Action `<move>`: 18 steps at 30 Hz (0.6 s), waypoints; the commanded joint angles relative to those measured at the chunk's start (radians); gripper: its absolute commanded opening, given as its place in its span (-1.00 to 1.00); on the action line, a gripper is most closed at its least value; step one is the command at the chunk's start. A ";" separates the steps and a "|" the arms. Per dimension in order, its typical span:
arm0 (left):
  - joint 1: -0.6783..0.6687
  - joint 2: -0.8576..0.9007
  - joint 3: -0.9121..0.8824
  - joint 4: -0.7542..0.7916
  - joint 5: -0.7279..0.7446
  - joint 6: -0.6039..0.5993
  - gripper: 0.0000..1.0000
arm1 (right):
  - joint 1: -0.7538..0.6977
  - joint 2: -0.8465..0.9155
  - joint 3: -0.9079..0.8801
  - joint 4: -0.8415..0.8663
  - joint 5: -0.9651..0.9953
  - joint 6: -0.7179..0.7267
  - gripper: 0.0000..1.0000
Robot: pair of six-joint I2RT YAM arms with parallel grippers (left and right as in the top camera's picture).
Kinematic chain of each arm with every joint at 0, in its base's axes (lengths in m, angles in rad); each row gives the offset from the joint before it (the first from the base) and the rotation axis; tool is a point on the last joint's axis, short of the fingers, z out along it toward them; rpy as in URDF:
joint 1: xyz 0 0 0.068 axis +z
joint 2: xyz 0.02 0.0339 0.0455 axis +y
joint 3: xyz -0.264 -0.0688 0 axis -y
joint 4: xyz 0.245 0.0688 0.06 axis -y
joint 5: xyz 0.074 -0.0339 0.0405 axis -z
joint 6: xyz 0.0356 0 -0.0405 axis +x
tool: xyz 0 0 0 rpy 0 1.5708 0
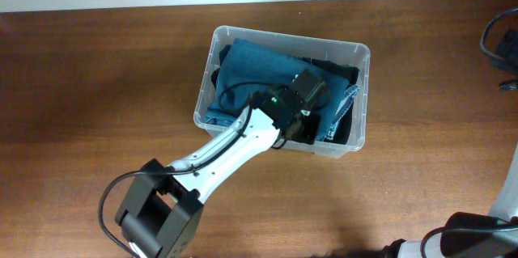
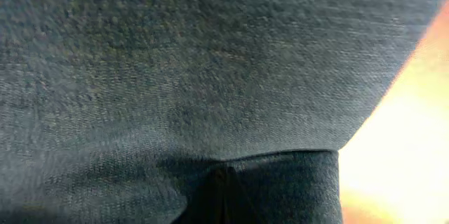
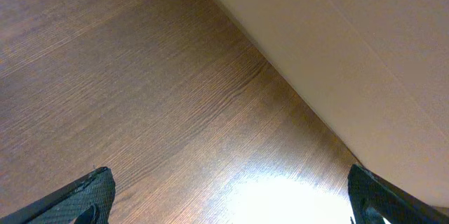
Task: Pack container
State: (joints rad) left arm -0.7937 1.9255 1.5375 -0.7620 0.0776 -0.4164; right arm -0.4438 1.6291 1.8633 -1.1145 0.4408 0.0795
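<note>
- Left gripper (image 1: 306, 100): jaws closed right down, nose buried in the container (image 1: 366, 80). Its wrist view is mostly denim (image 2: 210, 76) with just the dark fingertips showing, so I can't tell if you've pinched cloth or are only pressing on it.
- Risk one: if a fold is caught, lifting out drags the pile up and unpacks it. Crack the jaws before you retract.
- Risk two: if you push harder, the load goes through the clothes into the container. It's light clear plastic and could skid or tip toward 1 o'clock, along your reach.
- Teal cloth (image 1: 251, 68) humps in the 11 o'clock corner, and a denim strip (image 1: 348, 100) rides up the 3 o'clock wall. Either could flop over the rim.
- Container sits on the table (image 1: 81, 88), just right of centre toward 12 o'clock.
- Right gripper (image 3: 235, 199): spread wide, empty, over bare wood down at 5 o'clock. It's well apart from the container, so nothing is bracing it.
</note>
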 commanded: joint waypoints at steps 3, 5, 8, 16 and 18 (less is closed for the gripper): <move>0.002 -0.013 -0.029 0.046 -0.014 -0.010 -0.97 | -0.002 0.000 0.005 0.003 0.012 0.015 0.97; 0.002 -0.027 0.013 0.044 0.006 -0.010 -0.98 | -0.002 0.000 0.005 0.003 0.012 0.015 0.97; 0.003 -0.062 0.073 0.039 0.005 -0.008 -0.97 | -0.002 0.000 0.005 0.003 0.012 0.015 0.97; 0.002 -0.175 0.214 0.021 -0.002 0.032 -0.98 | -0.002 0.000 0.005 0.003 0.012 0.015 0.97; 0.002 -0.182 0.261 -0.011 -0.015 0.031 -0.99 | -0.002 0.000 0.005 0.003 0.012 0.015 0.97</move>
State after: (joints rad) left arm -0.7937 1.7988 1.7226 -0.7456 0.0719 -0.4084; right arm -0.4438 1.6291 1.8633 -1.1145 0.4408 0.0799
